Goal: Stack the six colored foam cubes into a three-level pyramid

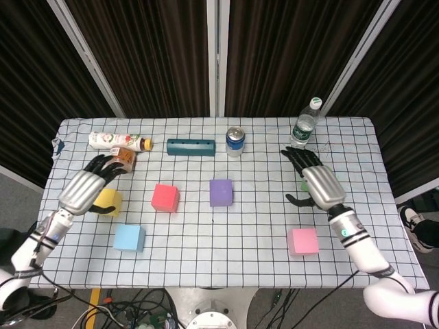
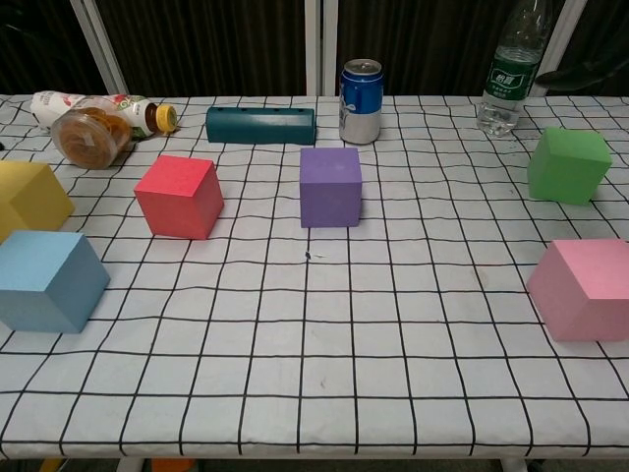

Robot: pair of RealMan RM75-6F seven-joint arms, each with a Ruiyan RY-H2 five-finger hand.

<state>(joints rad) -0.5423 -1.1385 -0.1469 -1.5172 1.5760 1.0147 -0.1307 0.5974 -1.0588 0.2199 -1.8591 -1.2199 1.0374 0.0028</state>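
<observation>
Foam cubes lie apart, none stacked: nearest you the blue cube (image 2: 47, 279) and pink cube (image 2: 581, 288), then yellow cube (image 2: 31, 199), red cube (image 2: 179, 196), purple cube (image 2: 330, 186) and green cube (image 2: 567, 164). Your left hand (image 1: 84, 190) hovers over the yellow cube, your right hand (image 1: 317, 184) over the green, both with fingers spread, holding nothing

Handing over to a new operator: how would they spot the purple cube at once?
Start at the blue soda can standing at the table's far edge, near the middle. Come straight toward the robot to the purple cube. It sits alone, right of the red cube, and is the only purple one.
</observation>
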